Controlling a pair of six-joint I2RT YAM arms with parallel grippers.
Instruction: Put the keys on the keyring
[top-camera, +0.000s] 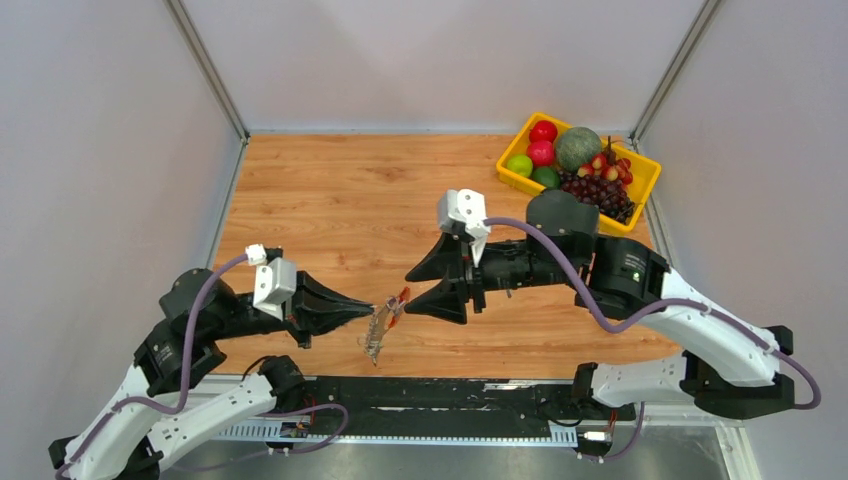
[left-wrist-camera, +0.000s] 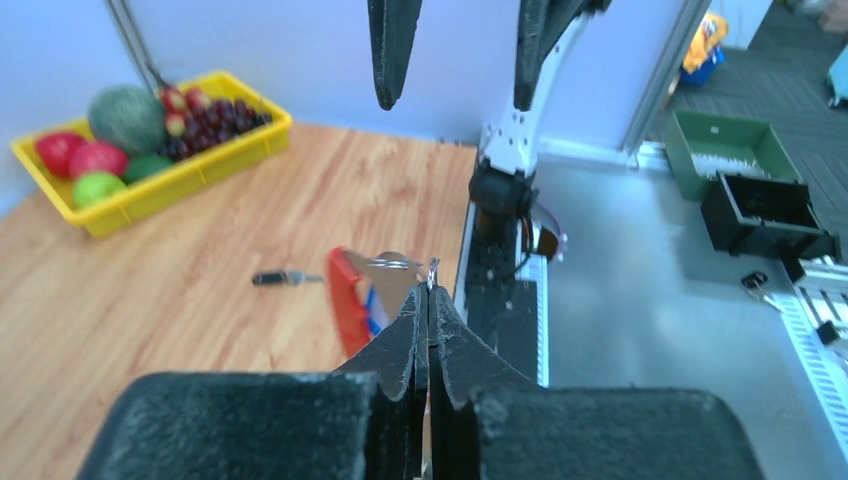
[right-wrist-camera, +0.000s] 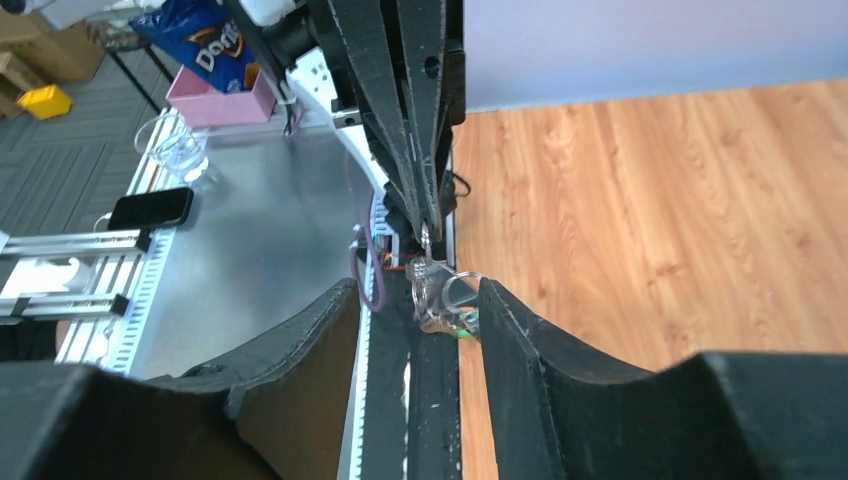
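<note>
My left gripper (top-camera: 371, 303) is shut on the thin metal loop (left-wrist-camera: 432, 268) of the keyring (top-camera: 378, 333), which hangs from its tips high above the table. The keyring's red curved part (left-wrist-camera: 344, 296) juts toward my right gripper (top-camera: 408, 291). That gripper is open, with its fingertips on either side of the red part. In the right wrist view a wire ring with a small bunch and a green key head (right-wrist-camera: 462, 322) hangs between the open fingers (right-wrist-camera: 505, 335). A black-headed key (left-wrist-camera: 284, 277) lies loose on the wood.
A yellow tray (top-camera: 519, 184) of fruit stands at the table's back right. The black base rail (top-camera: 440, 392) runs along the near edge below the keyring. White walls close in the left, back and right sides.
</note>
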